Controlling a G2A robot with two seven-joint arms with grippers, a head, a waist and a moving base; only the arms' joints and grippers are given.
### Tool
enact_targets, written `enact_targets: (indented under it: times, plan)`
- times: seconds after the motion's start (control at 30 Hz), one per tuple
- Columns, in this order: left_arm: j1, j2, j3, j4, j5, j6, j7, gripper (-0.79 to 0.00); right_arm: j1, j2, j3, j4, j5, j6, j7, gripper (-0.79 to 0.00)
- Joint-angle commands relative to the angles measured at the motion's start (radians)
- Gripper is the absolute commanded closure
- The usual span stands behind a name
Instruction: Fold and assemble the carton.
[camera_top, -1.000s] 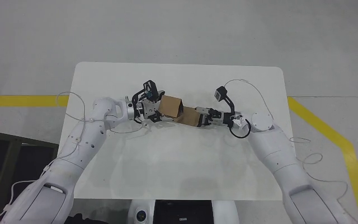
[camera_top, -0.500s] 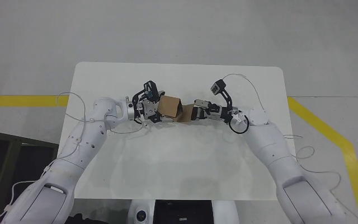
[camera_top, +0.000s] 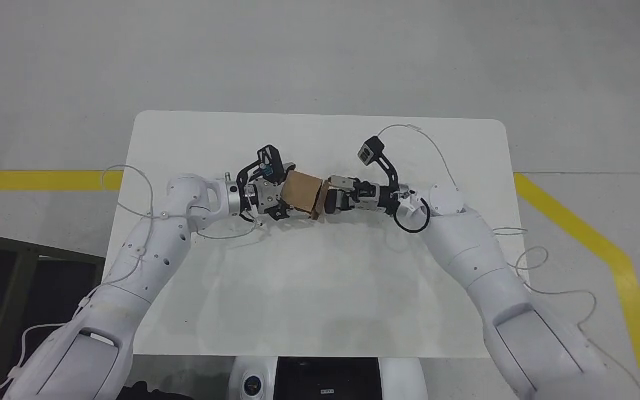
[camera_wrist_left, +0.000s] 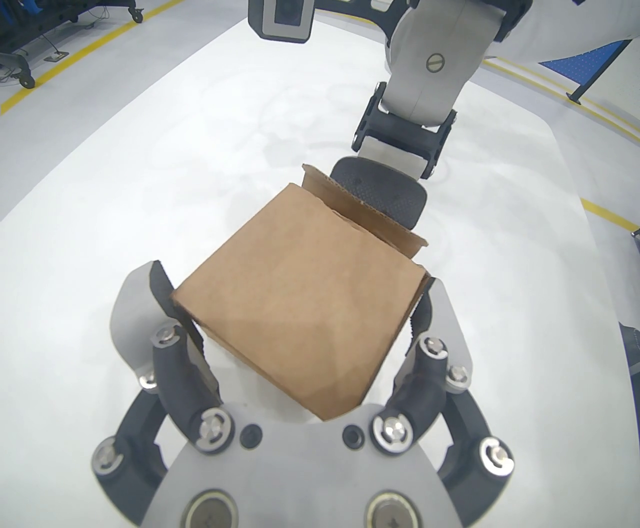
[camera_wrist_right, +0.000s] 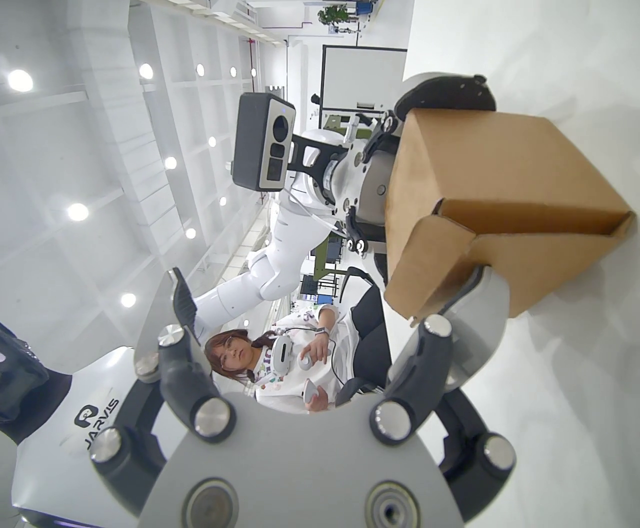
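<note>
left wrist view: boxy brown cardboard carton (camera_wrist_left: 300, 305) tight in left tool (camera_wrist_left: 295, 294); right tool (camera_wrist_right: 327, 290) wide against its flap (camera_wrist_right: 540, 265)

A white table (camera_top: 330, 300) interrupts the floor's yellow stripe (camera_top: 50, 180).

You are working in a robotics lab or test hall: your white table (camera_top: 330, 290) stands on a smooth grey floor (camera_top: 300, 50) marked with yellow lines (camera_top: 50, 180), wheeled racks (camera_wrist_left: 22, 75) stand beyond it, and round lights (camera_wrist_right: 77, 211) dot a high white ceiling (camera_wrist_right: 125, 100).
</note>
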Motion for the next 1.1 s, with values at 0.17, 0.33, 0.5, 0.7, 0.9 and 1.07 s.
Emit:
enact_targets:
  times: [0.17,0.33,0.5,0.7,0.9,1.07]
  plan:
    - [0.001,0.0,-0.006,0.001,0.005,0.0,-0.001,-0.785,0.019,-0.013,-0.018,0.038,-0.04,-0.018,-0.018,-0.573]
    - [0.003,-0.001,-0.008,0.001,0.007,-0.001,-0.001,-0.785,0.031,-0.016,-0.021,0.067,-0.069,-0.017,-0.026,-0.36]
    - [0.004,-0.001,-0.01,-0.002,0.013,-0.002,-0.001,-0.785,0.038,-0.018,-0.026,0.082,-0.105,0.001,-0.038,-0.372]
    - [0.006,-0.001,-0.013,-0.003,0.018,-0.002,0.0,-0.785,0.042,-0.018,-0.027,0.091,-0.138,0.019,-0.048,-0.345]
    - [0.008,-0.001,-0.016,-0.003,0.023,-0.006,0.002,-0.785,0.045,-0.017,-0.028,0.096,-0.174,0.031,-0.06,-0.283]
    - [0.009,-0.002,-0.018,-0.004,0.026,-0.005,0.001,-0.785,0.043,-0.014,-0.022,0.098,-0.19,0.038,-0.067,-0.24]
